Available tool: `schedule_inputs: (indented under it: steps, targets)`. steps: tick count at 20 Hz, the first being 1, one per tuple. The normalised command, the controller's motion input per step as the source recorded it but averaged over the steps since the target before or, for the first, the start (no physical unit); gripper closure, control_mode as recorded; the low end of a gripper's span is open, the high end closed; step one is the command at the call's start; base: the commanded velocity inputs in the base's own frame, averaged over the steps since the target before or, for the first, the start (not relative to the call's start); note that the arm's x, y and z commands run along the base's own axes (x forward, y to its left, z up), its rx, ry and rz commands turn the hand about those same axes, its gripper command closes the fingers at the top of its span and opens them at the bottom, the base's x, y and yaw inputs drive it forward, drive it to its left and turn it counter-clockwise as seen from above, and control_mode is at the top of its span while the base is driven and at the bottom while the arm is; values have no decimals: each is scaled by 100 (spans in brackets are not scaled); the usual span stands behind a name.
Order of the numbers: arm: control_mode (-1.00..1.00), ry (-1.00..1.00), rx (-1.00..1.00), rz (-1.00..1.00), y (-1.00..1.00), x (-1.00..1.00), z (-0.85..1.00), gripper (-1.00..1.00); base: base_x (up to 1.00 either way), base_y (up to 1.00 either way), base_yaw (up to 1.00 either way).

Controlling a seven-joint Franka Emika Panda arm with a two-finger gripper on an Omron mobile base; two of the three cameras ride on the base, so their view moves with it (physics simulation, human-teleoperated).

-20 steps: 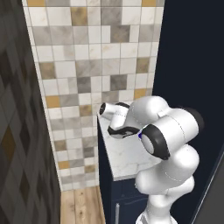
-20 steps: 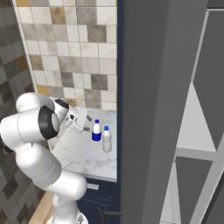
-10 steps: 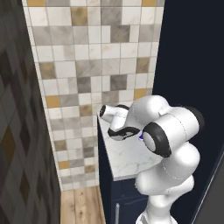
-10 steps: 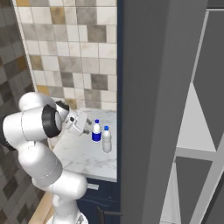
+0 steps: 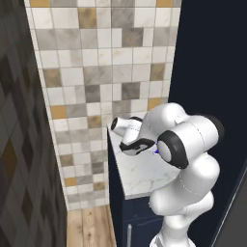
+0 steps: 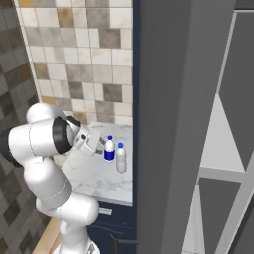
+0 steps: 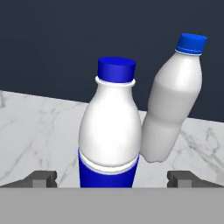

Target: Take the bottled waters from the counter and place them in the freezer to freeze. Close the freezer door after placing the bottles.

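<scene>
We see the white arm's two-finger gripper [image 7: 112, 178] spread wide, its dark fingertips [image 7: 43, 178] standing one to each side of the small whitish plastic bottle with a blue cap and a wide dark-blue label [image 7: 110, 133], with a gap left on both sides, so nothing is gripped. In the right base view the gripper [image 6: 93, 144] reaches just beside that labelled bottle [image 6: 109, 150] from its left.

Both bottles stand upright on the white grey-veined marble counter [image 6: 89, 174], which tops a navy blue cabinet [image 6: 111, 221]. The plain whitish bottle with a blue cap [image 6: 121, 158] stands close by the labelled one, on its right and a little nearer the counter's front edge (in the hand view it [image 7: 173, 101] looks tilted, since that camera rolls with the hand).

To the right of the counter rises the tall dark grey freezer [image 6: 218, 129], with a light grey inner shelf [image 6: 216, 144] showing. Behind the counter we see a wall of beige, grey and white tiles [image 5: 106, 62].
</scene>
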Motion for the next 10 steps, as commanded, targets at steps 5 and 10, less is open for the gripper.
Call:
schedule_inputs:
  steps: [5,10]
  targets:
    - [-100,1,0,-1,-7,0,-2,-100,0,0,0]
    - [-100,2,0,-1,-12,0,0,-100,0,0,0]
